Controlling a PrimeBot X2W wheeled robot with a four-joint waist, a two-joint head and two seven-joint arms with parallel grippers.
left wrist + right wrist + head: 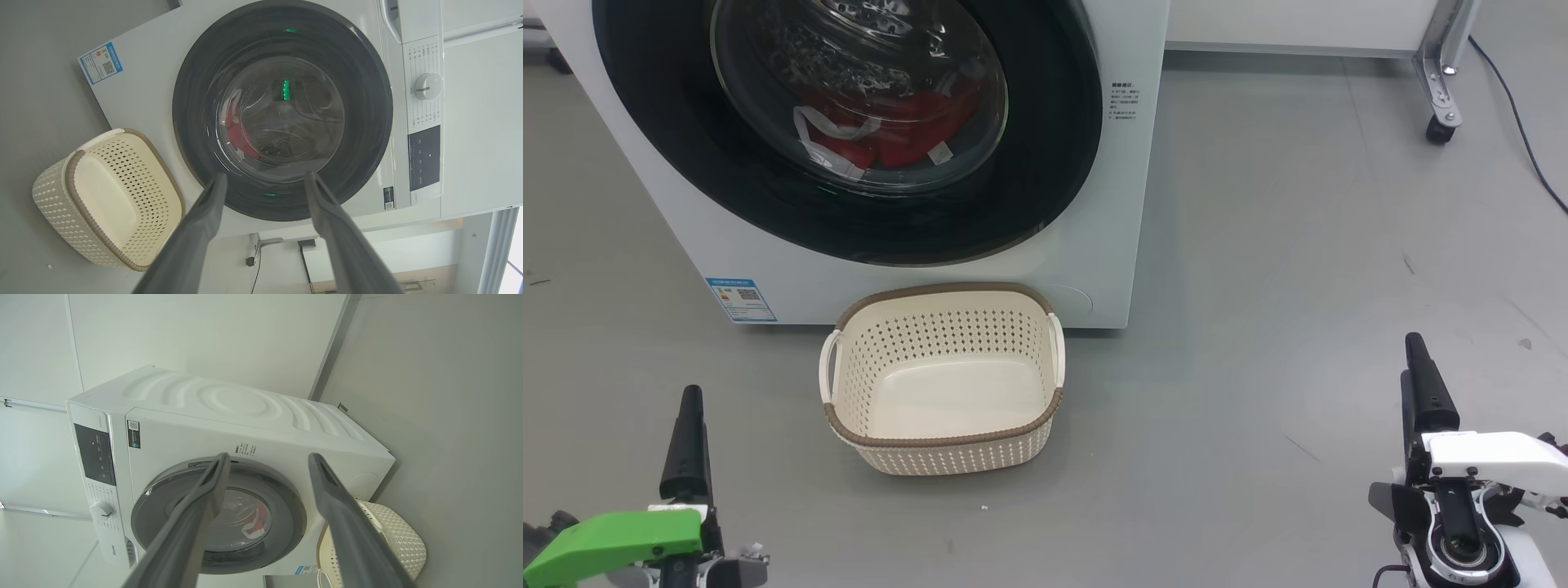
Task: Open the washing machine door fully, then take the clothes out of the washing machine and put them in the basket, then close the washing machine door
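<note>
The white washing machine (1115,245) stands at the top of the head view. Its round black-rimmed door (1045,188) lies shut against the front. Red clothes (907,131) with white trim show through the glass, low in the drum. The cream basket (947,459) sits empty on the floor just in front of the machine. My left gripper (690,400) is low at the left and my right gripper (1414,343) low at the right, both well short of the machine. Both are open with nothing between the fingers: the left gripper (265,174) faces the door (196,102), and the right gripper (269,455) frames the machine (245,400).
Grey floor spreads around the basket and to the right of the machine. A metal frame leg on a caster (1441,82) and a black cable (1515,114) lie at the far right. The machine's control knob (428,86) sits beside its dark panel.
</note>
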